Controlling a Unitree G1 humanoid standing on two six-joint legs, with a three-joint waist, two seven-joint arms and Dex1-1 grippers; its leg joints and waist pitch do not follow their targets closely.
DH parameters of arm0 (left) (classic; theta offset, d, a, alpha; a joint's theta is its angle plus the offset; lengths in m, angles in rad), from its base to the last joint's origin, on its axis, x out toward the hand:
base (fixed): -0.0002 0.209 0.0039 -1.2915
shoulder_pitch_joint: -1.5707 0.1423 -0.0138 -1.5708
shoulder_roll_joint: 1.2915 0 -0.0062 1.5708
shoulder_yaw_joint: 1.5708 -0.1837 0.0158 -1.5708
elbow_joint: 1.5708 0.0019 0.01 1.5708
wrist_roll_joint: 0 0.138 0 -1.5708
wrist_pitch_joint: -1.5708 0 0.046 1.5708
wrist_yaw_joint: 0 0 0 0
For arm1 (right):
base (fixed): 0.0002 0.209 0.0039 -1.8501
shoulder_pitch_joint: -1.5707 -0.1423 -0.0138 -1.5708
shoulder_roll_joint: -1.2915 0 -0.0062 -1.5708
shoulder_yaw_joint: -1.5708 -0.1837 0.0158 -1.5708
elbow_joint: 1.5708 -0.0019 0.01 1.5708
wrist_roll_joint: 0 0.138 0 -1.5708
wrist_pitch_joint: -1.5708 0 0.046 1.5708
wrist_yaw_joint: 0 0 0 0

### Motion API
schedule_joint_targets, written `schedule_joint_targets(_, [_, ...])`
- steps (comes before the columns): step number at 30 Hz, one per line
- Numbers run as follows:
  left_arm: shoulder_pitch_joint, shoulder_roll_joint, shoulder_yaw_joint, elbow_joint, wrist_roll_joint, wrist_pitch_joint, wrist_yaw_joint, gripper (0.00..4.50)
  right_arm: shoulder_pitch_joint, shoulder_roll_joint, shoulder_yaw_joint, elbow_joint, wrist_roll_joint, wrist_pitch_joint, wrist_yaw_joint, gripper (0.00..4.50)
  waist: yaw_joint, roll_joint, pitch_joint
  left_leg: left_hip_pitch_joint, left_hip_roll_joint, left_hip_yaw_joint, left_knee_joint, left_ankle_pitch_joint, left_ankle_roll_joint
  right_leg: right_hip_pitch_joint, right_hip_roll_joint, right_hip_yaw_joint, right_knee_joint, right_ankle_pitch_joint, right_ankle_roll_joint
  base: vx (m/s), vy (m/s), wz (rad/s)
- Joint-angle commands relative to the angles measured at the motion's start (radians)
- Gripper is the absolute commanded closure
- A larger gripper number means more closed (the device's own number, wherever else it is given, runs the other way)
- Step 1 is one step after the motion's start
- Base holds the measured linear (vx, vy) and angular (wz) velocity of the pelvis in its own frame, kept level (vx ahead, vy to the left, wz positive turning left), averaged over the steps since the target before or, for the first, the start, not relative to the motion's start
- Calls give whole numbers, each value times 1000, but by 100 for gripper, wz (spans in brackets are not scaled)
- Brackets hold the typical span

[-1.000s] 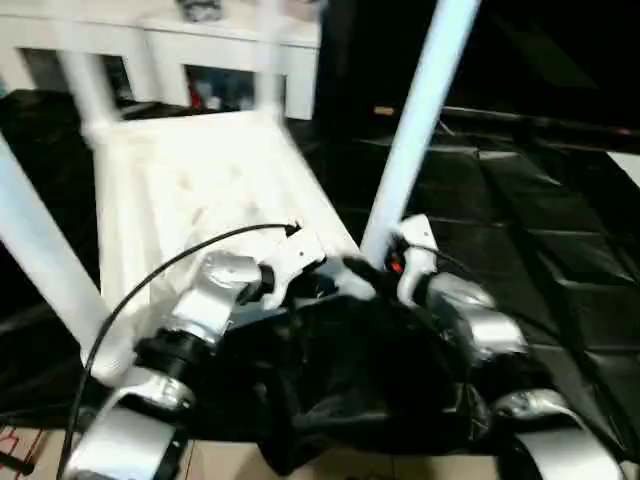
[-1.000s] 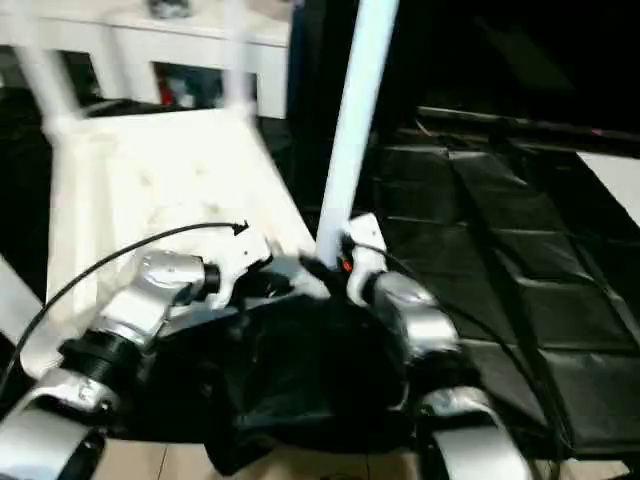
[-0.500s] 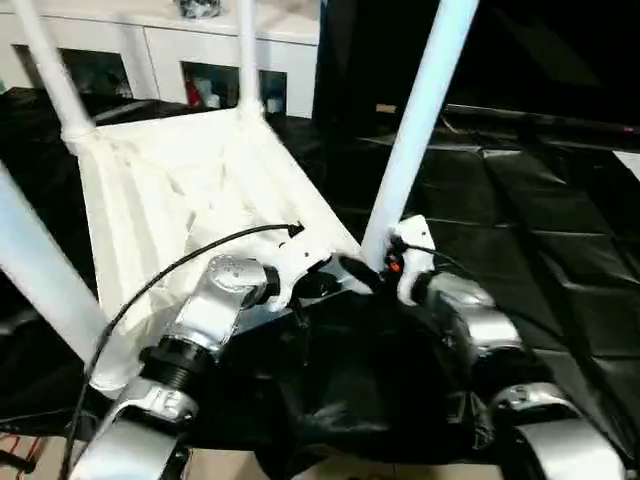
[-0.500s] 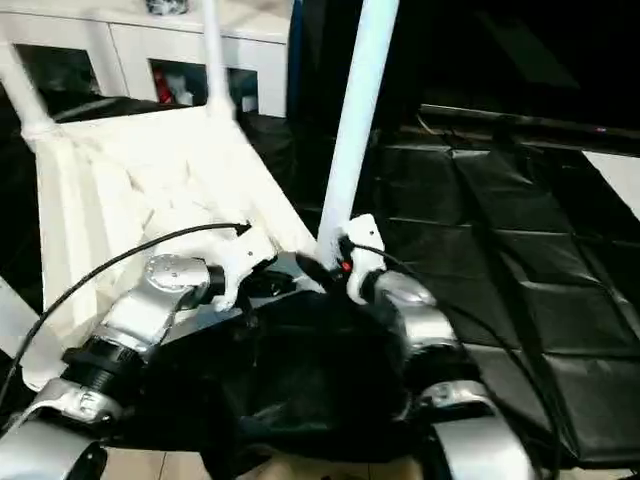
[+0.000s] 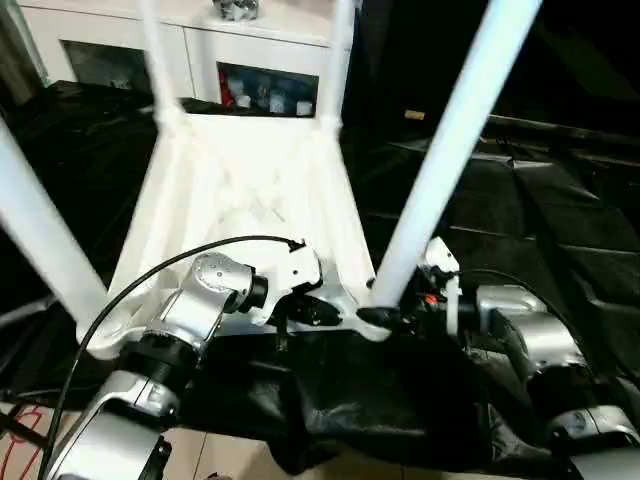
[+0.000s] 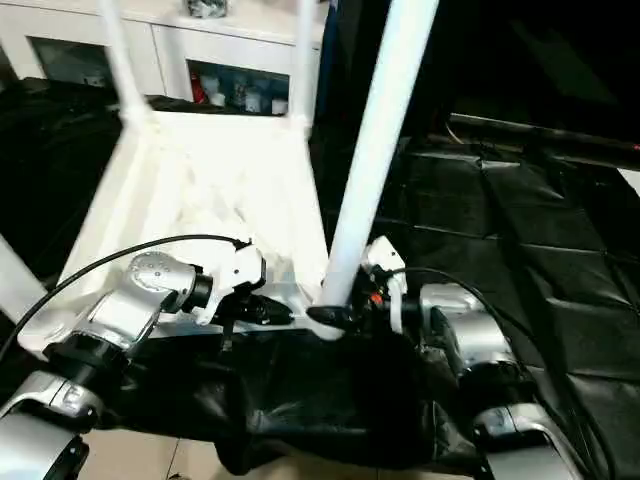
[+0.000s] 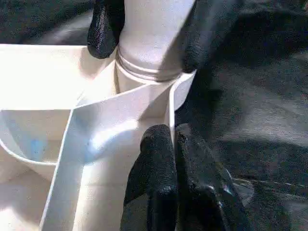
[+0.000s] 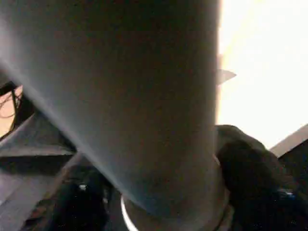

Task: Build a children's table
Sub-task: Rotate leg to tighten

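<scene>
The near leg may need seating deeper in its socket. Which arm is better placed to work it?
Right: the right gripper has its fingers around the near leg just above the corner socket. The left gripper is shut on the tabletop rib, steadying it.

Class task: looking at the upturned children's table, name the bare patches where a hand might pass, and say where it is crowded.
Free: the ribbed underside of the tabletop between the two far legs and the near ones; the black-draped surface beyond the near leg. Crowded: that leg's corner socket, with the left tool and right tool.

White tabletop (image 5: pixel 250 215) lies upside down, four legs (image 5: pixel 455 140) upright.
</scene>
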Motion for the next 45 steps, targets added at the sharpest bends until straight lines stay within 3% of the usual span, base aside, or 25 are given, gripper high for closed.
schedule_joint_targets(1, [-35,-41,-8,31,-12,-21,50,450,22,48,126,-81,22,38,125,176,-2,-7,-47,-4,-16,22,-64,-281,48,43,-19,17,-77,-345,-172,0,0,0])
schedule_joint_targets(9, [-28,-56,-2,34,-12,-22,72,450,28,71,97,-91,34,57,63,189,-2,-7,-49,-5,-16,21,-63,-272,42,43,-20,15,-75,-345,-172,0,0,0])
schedule_joint_targets(14, [-22,-87,13,28,-6,9,156,450,9,130,61,-15,-34,24,-133,192,-10,-8,-45,-7,-17,17,-67,-297,20,39,-22,13,-82,-427,-141,0,0,0])
schedule_joint_targets(16, [-17,-111,22,20,-2,32,208,450,-19,172,27,62,-69,-5,-294,198,-22,-9,-44,-8,-18,15,-69,-311,4,35,-23,12,-83,-462,-130,0,0,0])
schedule_joint_targets(18, [-10,-132,23,7,2,49,243,450,-53,205,-14,142,-82,-14,-443,200,-35,-11,-44,-14,-20,11,-71,-321,-6,38,-23,9,-84,-494,-119,0,0,0])
schedule_joint_targets(19, [0,-157,23,-10,8,73,280,450,-87,239,-57,218,-85,-20,-584,206,-46,-11,-46,-19,-23,6,-73,-313,-21,43,-25,5,-85,-525,-95,0,0,0])
schedule_joint_targets(23, [22,-204,2,-54,28,107,332,450,-124,293,-101,287,-90,-26,-751,218,-59,-12,-45,-8,-25,10,-66,-347,2,31,-19,8,-95,-515,-105,0,0,0])
schedule_joint_targets(24, [26,-210,-2,-63,28,113,334,450,-125,299,-94,288,-100,-33,-756,218,-59,-11,-46,-8,-24,10,-66,-349,5,30,-19,8,-94,-506,-107,0,0,0])
schedule_joint_targets(27, [37,-228,-18,-89,27,129,339,450,-127,316,-78,292,-112,-70,-699,159,-60,-10,-47,-10,-21,11,-68,-358,16,32,-15,9,-90,-448,-127,0,0,0])
schedule_joint_targets(30, [34,-227,-18,-87,30,133,353,450,-139,316,-85,305,-96,-81,-669,154,-61,-10,-49,-9,-21,14,-67,-354,25,33,-13,12,-86,-399,-149,0,0,0])
schedule_joint_targets(31, [30,-223,-17,-83,30,130,352,450,-140,307,-78,300,-98,-91,-654,119,-61,-6,-49,-8,-21,14,-67,-350,26,33,-13,12,-84,-388,-155,0,0,0])
schedule_joint_targets(36, [25,-195,-20,-83,18,111,312,450,-139,254,-59,283,-115,-194,-589,111,-59,-7,-49,-9,-20,16,-66,-345,33,36,-14,12,-84,-374,-166,0,0,0])
schedule_joint_targets(38, [27,-185,-20,-89,13,112,295,450,-135,236,-57,267,-103,-200,-528,111,-56,-8,-51,-10,-20,18,-65,-328,37,37,-14,13,-82,-354,-171,0,0,0])
schedule_joint_targets(43, [33,-139,-25,-103,-11,75,193,450,-66,148,6,105,-20,-113,-160,111,-35,-10,-52,-8,-17,25,-58,-261,95,46,-11,16,-72,-233,-212,0,0,0])
schedule_joint_targets(45, [31,-130,-24,-100,-18,70,171,450,-49,125,26,70,-6,-88,-94,111,-28,-9,-52,-7,-16,25,-60,-243,93,45,-13,16,-69,-222,-220,0,0,0])
